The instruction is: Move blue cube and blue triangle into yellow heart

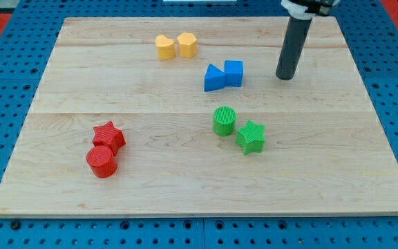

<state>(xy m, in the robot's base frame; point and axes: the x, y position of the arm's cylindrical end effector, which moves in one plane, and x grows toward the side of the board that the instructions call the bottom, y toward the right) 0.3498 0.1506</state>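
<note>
A blue cube (pixel 233 72) and a blue triangle (pixel 214 78) sit side by side, touching, above the board's middle, the triangle on the left. A yellow heart (pixel 164 47) lies up and to the left of them, touching a yellow hexagon (pixel 187 45) on its right. My tip (pixel 285 77) rests on the board to the right of the blue cube, with a clear gap between them.
A green cylinder (pixel 224 120) and a green star (pixel 251 136) sit below the blue pair. A red star (pixel 108 135) and a red cylinder (pixel 102 160) sit at the lower left. The wooden board (pixel 61 83) lies on a blue pegboard.
</note>
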